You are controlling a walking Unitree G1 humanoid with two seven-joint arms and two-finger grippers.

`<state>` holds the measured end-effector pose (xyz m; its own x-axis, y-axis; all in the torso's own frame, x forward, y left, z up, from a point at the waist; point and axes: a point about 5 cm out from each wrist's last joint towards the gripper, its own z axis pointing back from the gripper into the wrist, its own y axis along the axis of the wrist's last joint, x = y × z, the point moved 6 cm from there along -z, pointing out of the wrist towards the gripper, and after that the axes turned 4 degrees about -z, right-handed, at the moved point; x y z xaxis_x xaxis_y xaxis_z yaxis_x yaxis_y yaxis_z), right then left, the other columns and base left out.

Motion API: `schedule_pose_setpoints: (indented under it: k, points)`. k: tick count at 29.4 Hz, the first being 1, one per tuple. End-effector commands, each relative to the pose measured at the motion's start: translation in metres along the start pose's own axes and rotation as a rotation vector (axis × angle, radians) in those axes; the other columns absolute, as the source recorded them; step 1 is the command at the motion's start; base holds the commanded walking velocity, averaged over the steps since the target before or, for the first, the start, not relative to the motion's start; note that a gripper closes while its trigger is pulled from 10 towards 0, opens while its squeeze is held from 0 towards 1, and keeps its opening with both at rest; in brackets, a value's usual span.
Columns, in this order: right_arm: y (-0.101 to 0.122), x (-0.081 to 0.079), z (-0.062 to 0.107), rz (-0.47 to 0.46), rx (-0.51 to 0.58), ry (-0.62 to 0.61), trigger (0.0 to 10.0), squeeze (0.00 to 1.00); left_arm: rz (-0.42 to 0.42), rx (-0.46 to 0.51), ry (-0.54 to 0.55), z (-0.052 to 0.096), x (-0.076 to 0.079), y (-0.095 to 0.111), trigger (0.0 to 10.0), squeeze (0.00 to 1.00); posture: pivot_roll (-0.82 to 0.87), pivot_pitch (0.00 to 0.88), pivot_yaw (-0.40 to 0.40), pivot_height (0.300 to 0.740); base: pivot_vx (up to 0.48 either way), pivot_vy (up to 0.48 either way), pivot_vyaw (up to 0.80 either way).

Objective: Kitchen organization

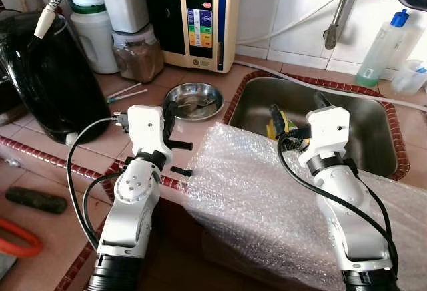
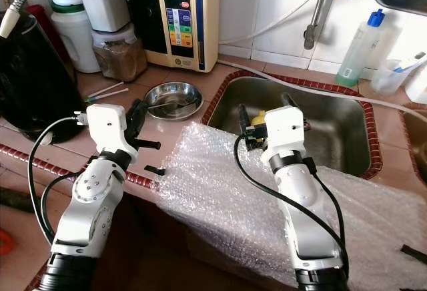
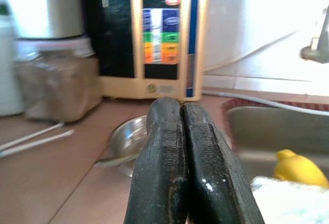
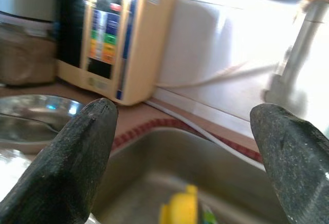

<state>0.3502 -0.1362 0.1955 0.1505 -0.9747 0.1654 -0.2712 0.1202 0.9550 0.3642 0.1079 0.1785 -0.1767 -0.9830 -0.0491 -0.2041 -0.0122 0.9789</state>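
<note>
Sheet of bubble wrap (image 1: 280, 197) lay draped over counter edge, far corner reaching the sink (image 1: 373, 121) rim. Right gripper (image 4: 180, 131) hovered above sink, fingers spread wide, empty; yellow sponge (image 4: 177, 208) lay below it. Left gripper (image 3: 185, 167) clenched on nothing, near steel bowl (image 1: 193, 99). Judged best: lower right gripper straight, close on sponge's middle, clear of wrap.

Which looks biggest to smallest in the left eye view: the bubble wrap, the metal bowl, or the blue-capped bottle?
1. bubble wrap, though it lies nearest the camera
2. metal bowl
3. blue-capped bottle; close to the bowl, so unsure
</note>
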Motion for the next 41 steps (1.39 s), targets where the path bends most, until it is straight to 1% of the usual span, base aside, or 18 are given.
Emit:
schedule_pose_setpoints:
  k: [1,3,7,12,23,31,41]
  points:
    - [-0.003,0.004,0.001,-0.003,-0.018,-0.005,10.0,0.0,0.007,0.01,-0.013,-0.004,0.003,0.003,10.0,0.0,-0.01,0.0,0.045,0.74,0.0,0.0,-0.79]
    - [-0.006,0.004,0.002,-0.018,-0.03,-0.004,10.0,0.0,0.009,0.007,-0.015,-0.004,0.004,0.002,10.0,0.0,-0.01,0.0,0.046,0.74,0.0,0.0,-0.79]
    - [-0.005,0.002,0.001,-0.015,-0.025,0.005,10.0,0.0,0.01,0.004,-0.018,-0.004,0.004,0.002,10.0,0.0,-0.01,0.0,0.046,0.74,0.0,0.0,-0.78]
    - [-0.006,0.0,0.002,-0.007,-0.028,0.015,10.0,0.0,0.002,-0.001,-0.01,-0.004,0.003,0.001,10.0,0.0,-0.01,0.0,0.046,0.74,0.0,0.0,0.0]
    - [-0.007,-0.007,0.002,-0.021,-0.034,0.045,10.0,0.0,-0.002,0.02,0.002,-0.004,0.001,0.005,10.0,0.0,-0.01,0.0,0.045,0.74,0.0,0.0,0.0]
    - [-0.007,-0.009,0.001,-0.022,-0.036,0.061,10.0,0.0,0.003,0.022,0.007,-0.004,0.0,0.005,10.0,0.0,-0.01,0.0,0.045,0.74,0.346,0.0,0.0]
    - [-0.01,-0.01,0.003,-0.023,-0.046,0.07,10.0,0.0,0.014,0.02,-0.001,-0.004,0.003,0.004,10.0,0.0,-0.01,0.0,0.045,0.74,0.424,0.0,0.0]
